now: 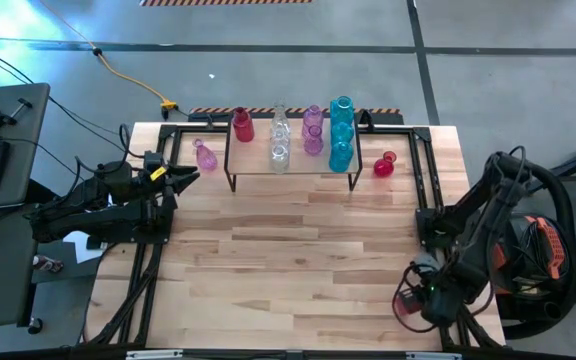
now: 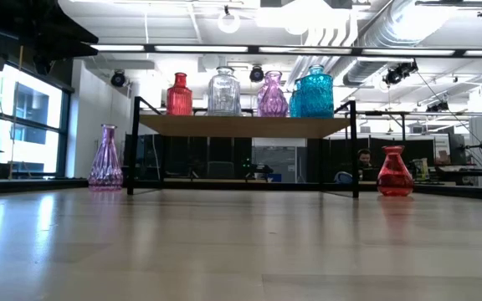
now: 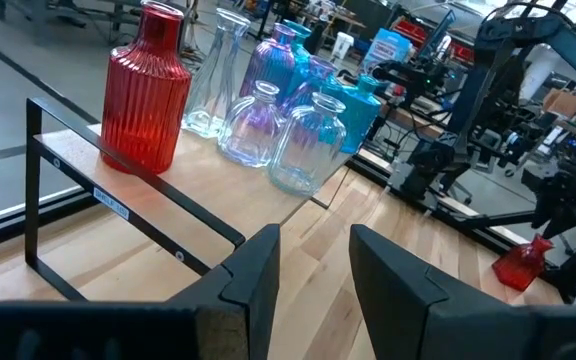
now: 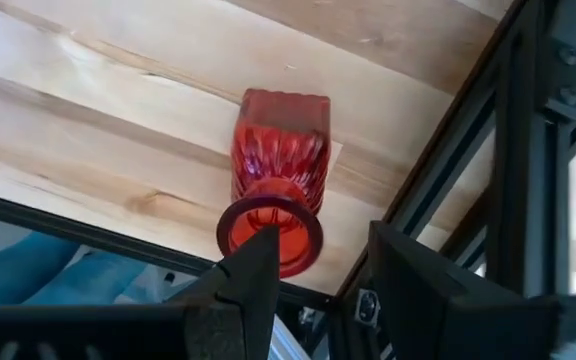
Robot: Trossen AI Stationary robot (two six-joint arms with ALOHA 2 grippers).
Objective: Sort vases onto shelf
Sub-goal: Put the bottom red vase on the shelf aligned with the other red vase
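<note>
The left end effector (image 3: 313,275) sits at the left edge of the tabletop (image 1: 298,260), its fingers parted with nothing between them. Ahead of it stands the shelf (image 3: 208,185), carrying a ribbed red vase (image 3: 148,90), clear vases (image 3: 308,145), purple vases (image 3: 273,70) and teal vases (image 3: 363,105) crowded together. A pink vase (image 1: 205,155) stands on the tabletop just beyond this end effector, beside the shelf's left leg.

The right end effector (image 4: 323,280) hangs at the tabletop's near right corner, fingers apart. A small red vase (image 4: 276,180) stands well ahead of it in the wrist view; its mouth seems lined up with one finger, not gripped. In the high view that vase (image 1: 385,165) stands at that same corner of the tabletop.
</note>
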